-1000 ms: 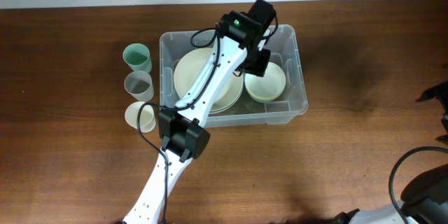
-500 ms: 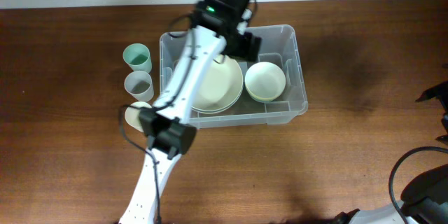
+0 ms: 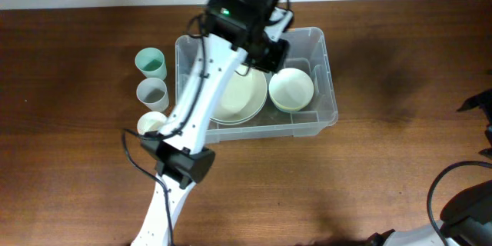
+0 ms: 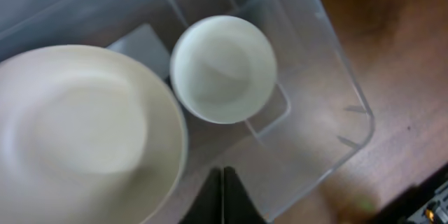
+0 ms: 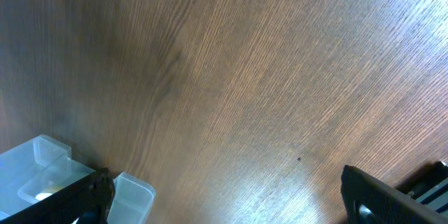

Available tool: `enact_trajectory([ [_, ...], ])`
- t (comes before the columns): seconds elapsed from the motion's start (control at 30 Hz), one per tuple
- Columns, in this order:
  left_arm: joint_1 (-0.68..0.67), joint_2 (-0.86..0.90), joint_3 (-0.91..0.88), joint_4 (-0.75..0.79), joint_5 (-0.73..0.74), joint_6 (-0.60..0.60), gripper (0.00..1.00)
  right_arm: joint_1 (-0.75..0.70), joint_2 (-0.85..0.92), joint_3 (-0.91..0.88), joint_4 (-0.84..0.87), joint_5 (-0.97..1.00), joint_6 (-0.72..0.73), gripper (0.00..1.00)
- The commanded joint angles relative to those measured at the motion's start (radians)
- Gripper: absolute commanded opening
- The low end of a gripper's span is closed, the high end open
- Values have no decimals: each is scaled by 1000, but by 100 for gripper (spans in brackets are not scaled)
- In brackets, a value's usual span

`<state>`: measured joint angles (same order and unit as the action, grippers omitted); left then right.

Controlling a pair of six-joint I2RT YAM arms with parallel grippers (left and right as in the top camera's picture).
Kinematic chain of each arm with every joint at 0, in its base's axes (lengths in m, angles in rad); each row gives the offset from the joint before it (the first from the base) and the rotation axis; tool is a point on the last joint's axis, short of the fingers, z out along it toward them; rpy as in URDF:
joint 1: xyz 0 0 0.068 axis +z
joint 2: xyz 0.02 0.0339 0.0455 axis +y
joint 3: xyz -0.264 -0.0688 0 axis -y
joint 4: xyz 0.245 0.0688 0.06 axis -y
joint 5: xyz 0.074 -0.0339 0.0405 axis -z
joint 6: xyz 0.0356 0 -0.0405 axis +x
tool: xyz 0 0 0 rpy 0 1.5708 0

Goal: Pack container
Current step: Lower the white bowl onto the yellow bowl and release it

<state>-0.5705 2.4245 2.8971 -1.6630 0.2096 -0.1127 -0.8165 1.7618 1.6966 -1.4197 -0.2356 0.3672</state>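
Note:
The container (image 3: 332, 101) is a clear rectangular bin in the middle of the table. Inside it lie a large cream plate (image 3: 240, 98) on the left and a cream bowl (image 3: 291, 89) on the right. My left gripper (image 3: 270, 48) hovers over the bin's back half. In the left wrist view this gripper (image 4: 223, 185) is shut with nothing in it, above the bin floor between the plate (image 4: 84, 129) and the bin wall (image 4: 343, 108), with the bowl (image 4: 222, 68) ahead of it. My right gripper (image 5: 231, 203) stands open over bare wood, far to the right.
Three cups stand in a column left of the bin: green (image 3: 151, 63), grey (image 3: 152, 92) and cream (image 3: 151, 125). The left arm (image 3: 192, 123) stretches across the bin's left edge. A clear plastic corner (image 5: 38, 168) shows at the lower left of the right wrist view.
The left gripper pulled back from above the bowl toward the bin's rear left, and its jaws closed empty. The bowl stays in the bin. The right arm has not moved.

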Motion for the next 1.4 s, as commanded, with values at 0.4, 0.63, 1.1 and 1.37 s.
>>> enact_trajectory([
  [0.4,-85,14,-264,113,8,18,1,-2,-3,-6,0,5,8,99],
  [0.63,-126,14,-353,174,8,16,1,-2,-3,-6,0,5,8,99],
  [1.1,-129,15,-504,283,8,-6,1,-2,-3,-6,0,5,8,99],
  [1.37,-129,16,-539,303,11,-6,1,-2,-3,-6,0,5,8,99],
])
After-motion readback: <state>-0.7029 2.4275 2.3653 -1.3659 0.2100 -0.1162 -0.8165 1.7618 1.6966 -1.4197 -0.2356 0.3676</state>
